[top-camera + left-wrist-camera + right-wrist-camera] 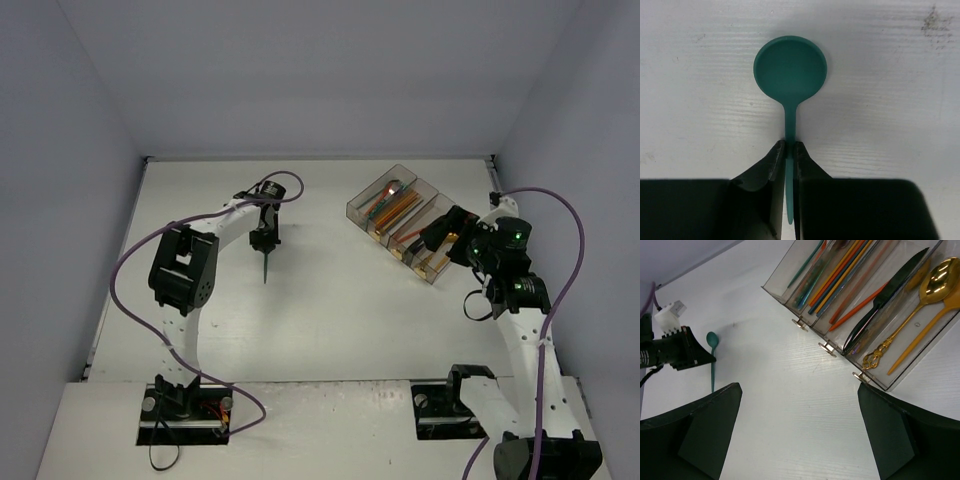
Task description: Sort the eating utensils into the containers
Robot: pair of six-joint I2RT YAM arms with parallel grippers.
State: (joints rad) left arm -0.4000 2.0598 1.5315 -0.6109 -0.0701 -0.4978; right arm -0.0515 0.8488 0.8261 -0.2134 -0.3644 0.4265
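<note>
My left gripper (789, 148) is shut on the thin handle of a teal spoon (790, 67); its round bowl sticks out ahead of the fingertips, low over the white table. From above, that gripper (265, 242) is left of centre with the spoon (266, 268) pointing toward the near edge. The containers (358, 205) stand in a slanted row at the right, holding orange, teal, black and gold utensils (880, 300). My right gripper (797, 387) hangs open and empty above the right end of the containers (782, 295). The teal spoon (713, 342) shows at its far left.
A gold spoon (935, 275) and an ornate gold handle (880, 347) lie in the nearest bin. Grey walls enclose the table on three sides. Purple cables loop off both arms. White table (340, 290) stretches between the two grippers.
</note>
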